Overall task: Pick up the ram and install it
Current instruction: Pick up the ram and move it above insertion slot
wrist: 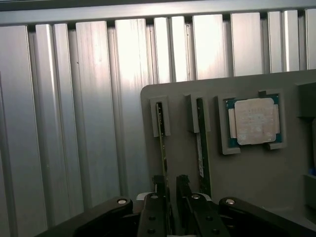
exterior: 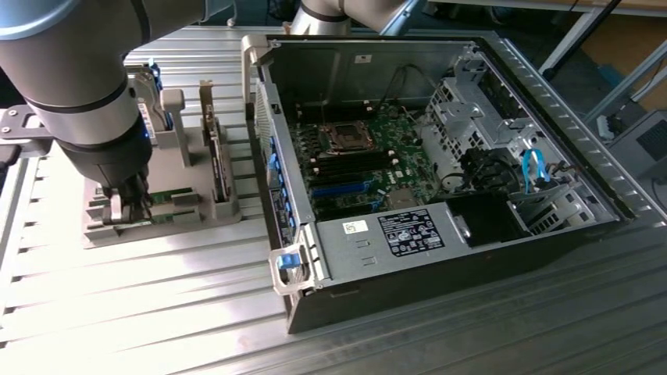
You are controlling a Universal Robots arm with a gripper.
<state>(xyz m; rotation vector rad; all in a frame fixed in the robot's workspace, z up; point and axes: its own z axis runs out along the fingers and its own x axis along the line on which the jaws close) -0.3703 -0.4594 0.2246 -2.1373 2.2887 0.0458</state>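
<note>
The bench (wrist: 74, 123) is ribbed silver, the holder (wrist: 256, 187) matte grey. The ram (wrist: 161, 143) is dark green, the processor (wrist: 254, 121) pale silver framed in teal, the pincer (wrist: 170, 183) black. A black computer case (exterior: 417, 291) bares a green motherboard (exterior: 391, 133).

The table (exterior: 156, 312) is ribbed bare metal, smooth and bright with glare; the holder (wrist: 256, 173) is matt grey plastic; the ram (wrist: 161, 143) is green circuit board, seen edge-on; the processor (wrist: 254, 121) has a dull silvery metal lid on a green board; the gripper (wrist: 170, 185) is matt black with shiny screw heads; the computer case (exterior: 344, 78) is bare grey sheet metal inside, black outside.
</note>
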